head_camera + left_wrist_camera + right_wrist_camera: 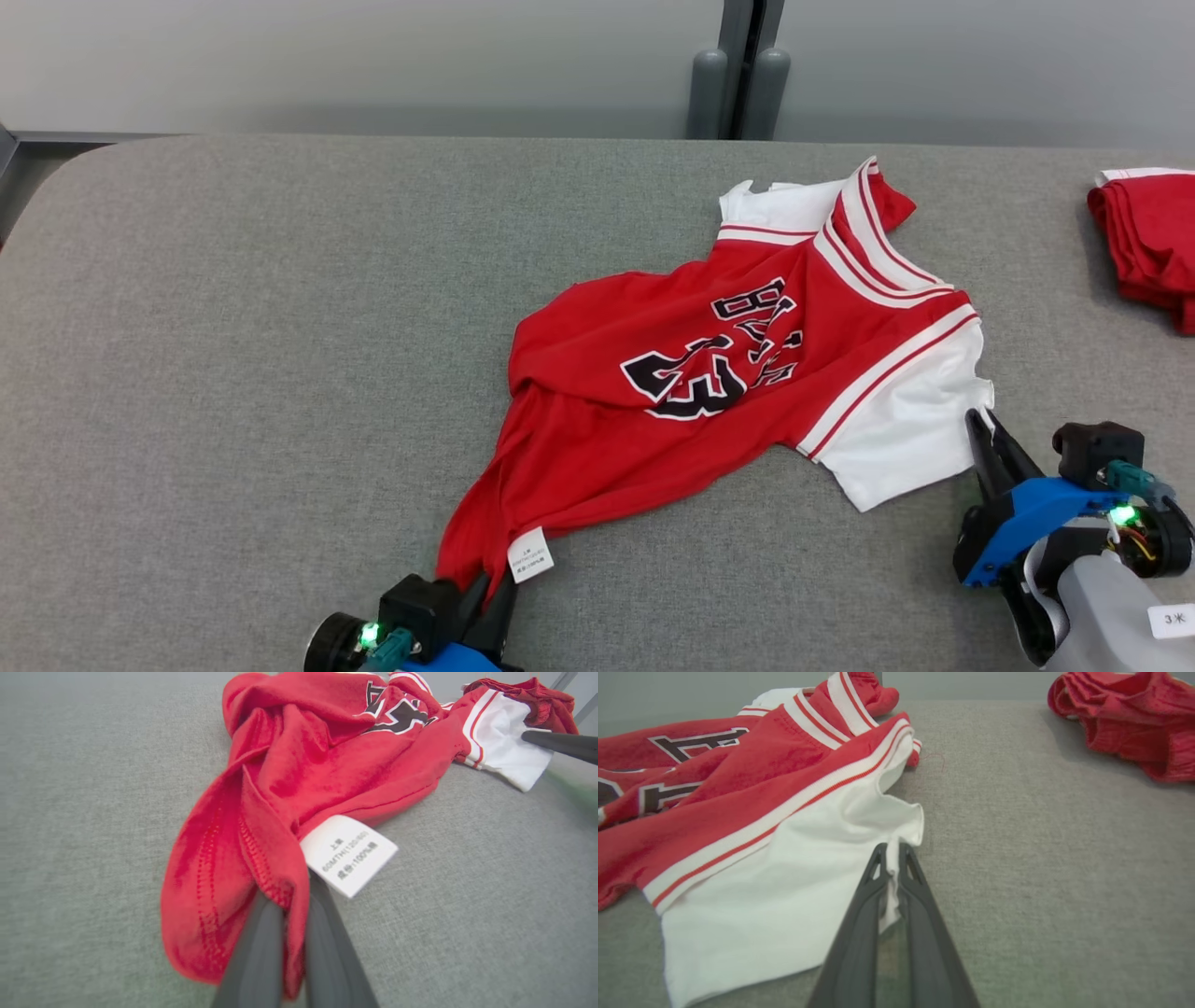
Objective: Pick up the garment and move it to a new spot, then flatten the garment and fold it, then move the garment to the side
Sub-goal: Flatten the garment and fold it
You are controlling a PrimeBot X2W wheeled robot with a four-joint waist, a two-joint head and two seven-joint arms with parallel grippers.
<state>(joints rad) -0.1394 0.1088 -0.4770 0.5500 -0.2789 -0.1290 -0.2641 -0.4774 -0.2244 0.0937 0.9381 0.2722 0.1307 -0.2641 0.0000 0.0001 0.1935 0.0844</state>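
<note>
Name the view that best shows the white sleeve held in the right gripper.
The right wrist view: the white sleeve lies close and large, its edge pinched in the right gripper. The head view shows it whole but smaller, at the jersey's near right corner. The left wrist view catches it small and far off, at the upper right.

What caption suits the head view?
Left gripper pinches the red jersey at its hem, right gripper its white sleeve, on a grey table.

Beyond our task
We see bunched red cloth (1148, 243) at the right edge of the grey counter (233, 373), two grey posts (738, 93) behind it.
</note>
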